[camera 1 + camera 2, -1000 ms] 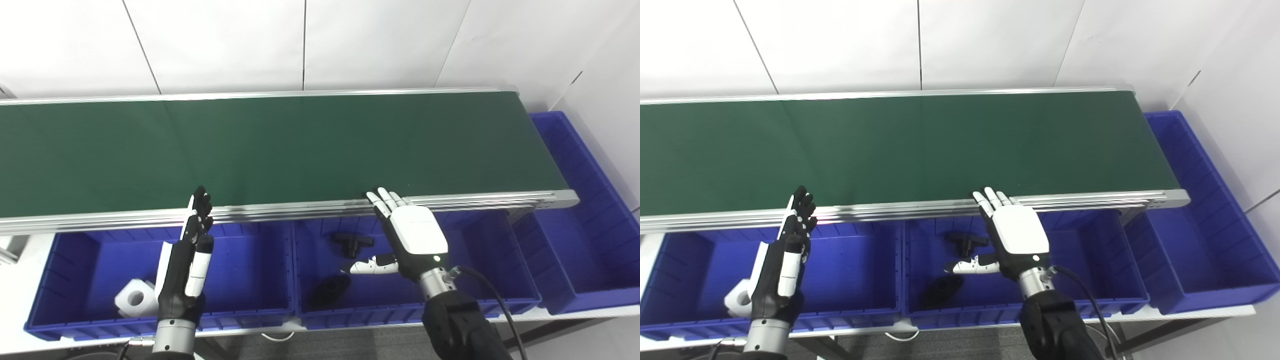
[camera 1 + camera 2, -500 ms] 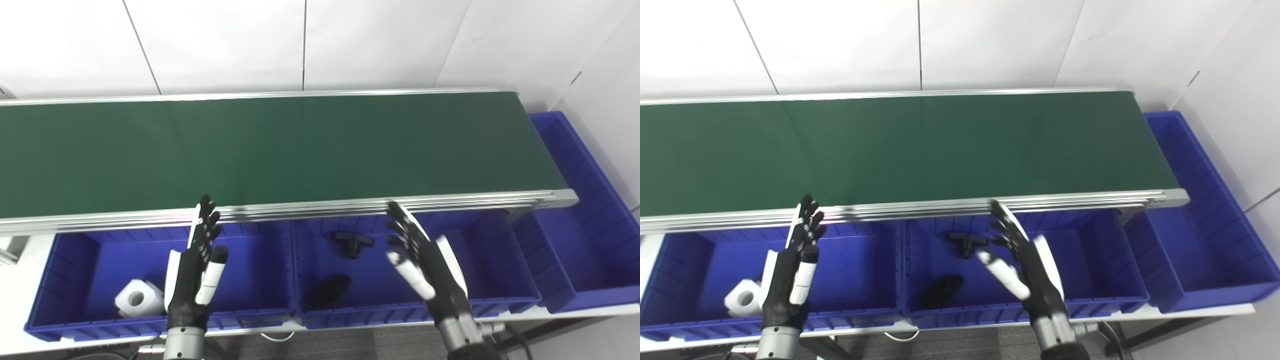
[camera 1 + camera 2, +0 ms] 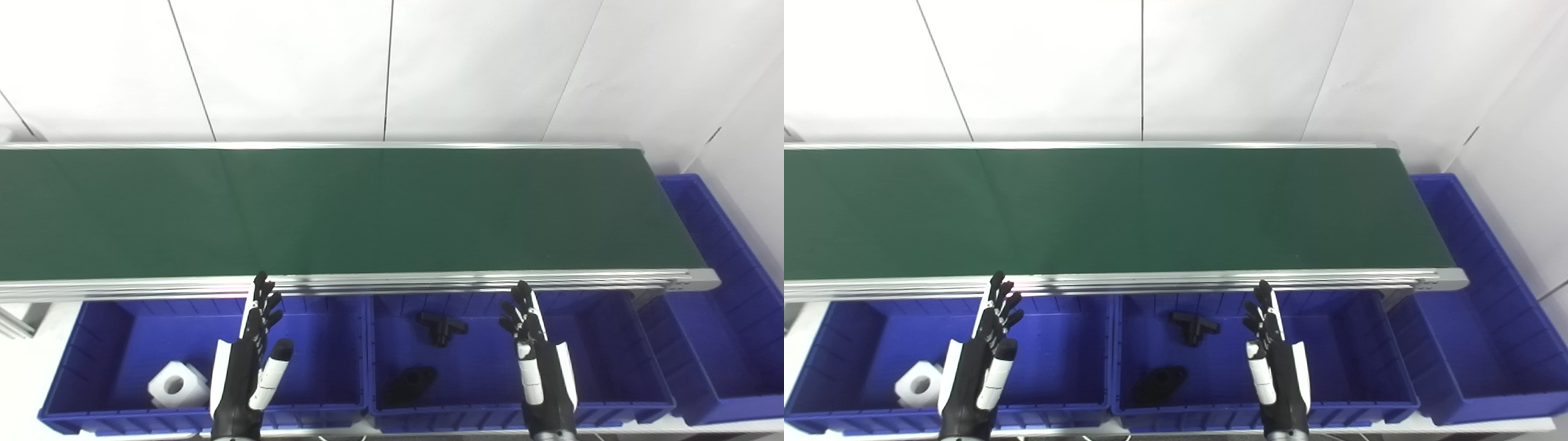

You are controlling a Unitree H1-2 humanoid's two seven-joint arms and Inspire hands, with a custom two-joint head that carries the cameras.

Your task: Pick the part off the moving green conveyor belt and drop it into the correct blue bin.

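Note:
The green conveyor belt (image 3: pixel 367 214) runs across the view with no part on it. My left hand (image 3: pixel 248 367) is open and empty, fingers up, over the left blue bin (image 3: pixel 98 318). My right hand (image 3: pixel 539 361) is open and empty, fingers up, over the middle blue bin (image 3: pixel 606 343). A white block with a hole (image 3: pixel 177 386) lies in the left bin. A black T-shaped part (image 3: pixel 441 326) and a black oval part (image 3: pixel 409 384) lie in the middle bin.
A third blue bin (image 3: pixel 723 294) stands at the belt's right end, with nothing seen in it. The belt's aluminium front rail (image 3: pixel 392 283) runs just above the bins. White wall panels stand behind the belt.
Both hands have drawn back toward the bottom edge. The right hand turned from palm-down at the rail to fingers up. The camera has tilted, shifting the whole scene downward.

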